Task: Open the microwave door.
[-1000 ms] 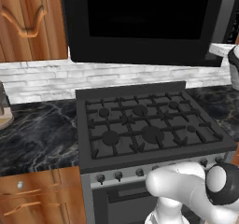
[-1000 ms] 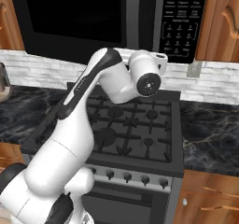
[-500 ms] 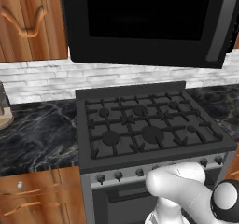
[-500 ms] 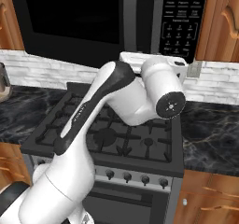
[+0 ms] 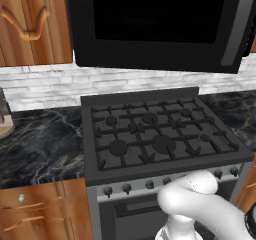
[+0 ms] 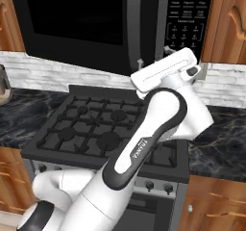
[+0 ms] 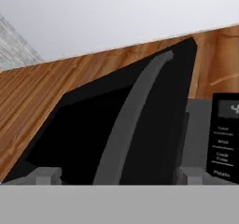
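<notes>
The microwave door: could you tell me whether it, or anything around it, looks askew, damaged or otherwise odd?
Nothing stands out. The microwave door is slightly open, its handle straight and intact. The stove grates lie level. In the hand view the handle runs slanted, but that is the camera's tilt. The gripper points up at it with its jaws apart.

Microwave door (image 5: 155,19): glossy black, dark window, grey bar handle (image 5: 235,26).
Cabinets (image 5: 30,24): orange-brown wood grain.
Backsplash (image 5: 45,84): white-grey brick.
Countertop (image 5: 40,144): black marble, pale veins.
Stove (image 5: 155,134): dark grey grates.
Arm (image 6: 158,124): white, dark joints.
</notes>
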